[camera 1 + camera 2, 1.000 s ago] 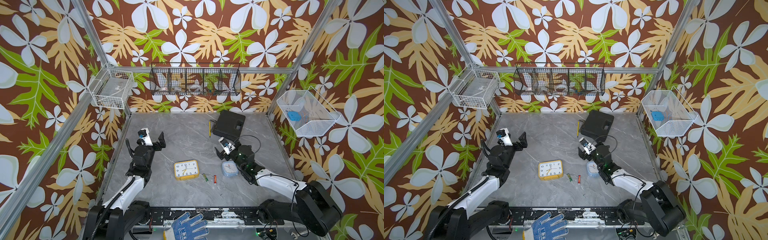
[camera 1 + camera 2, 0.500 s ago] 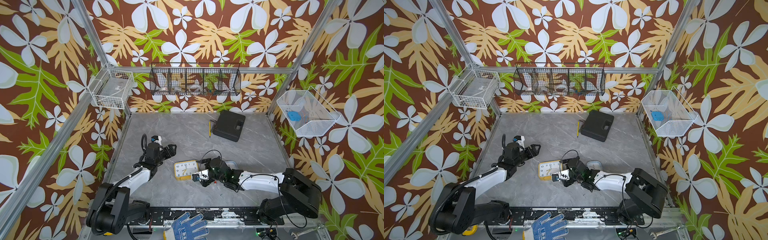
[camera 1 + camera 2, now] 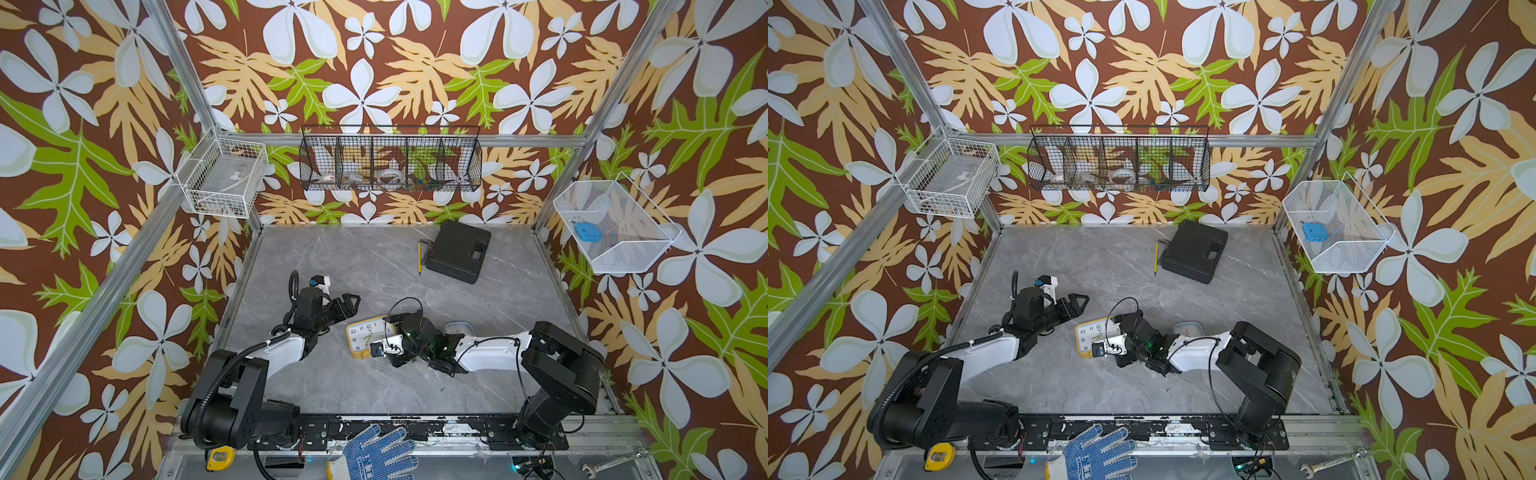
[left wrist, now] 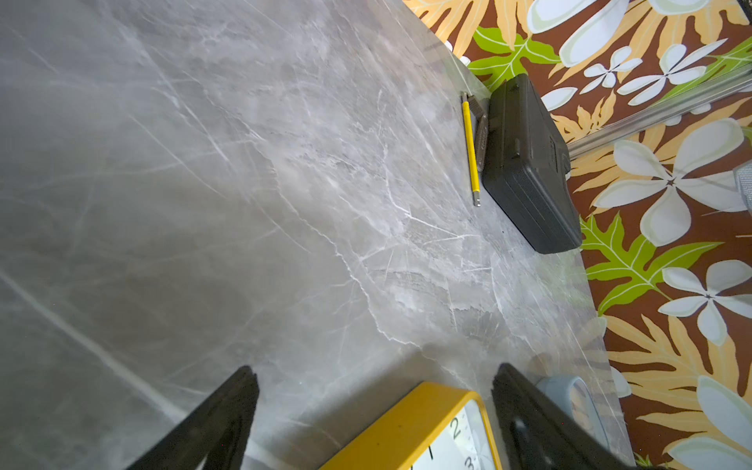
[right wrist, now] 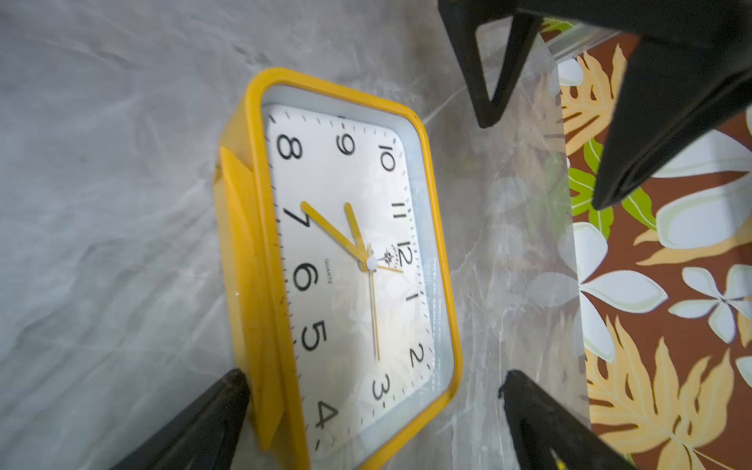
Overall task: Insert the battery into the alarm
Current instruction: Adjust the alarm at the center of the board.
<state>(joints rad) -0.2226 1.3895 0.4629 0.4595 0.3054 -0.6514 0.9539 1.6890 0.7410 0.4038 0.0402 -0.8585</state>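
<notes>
Alarm (image 3: pixel 360 336) face-up (partly covered by right arm (image 3: pixel 490 353)), right gripper (image 5: pixel 374 380) open astride it, left gripper (image 4: pixel 374 372) open alongside.

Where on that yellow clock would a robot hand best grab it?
I'd pinch the clock across its yellow frame, on two opposite side walls, coming low from the right arm's side. It lies flat, face up, so only those straight sides give parallel faces, and the open right gripper straddles it.

Yellow alarm (image 3: pixel 1091 336) face-up, left tool (image 3: pixel 1080 306) beside, right tool (image 3: pixel 1117 340) over it
</notes>
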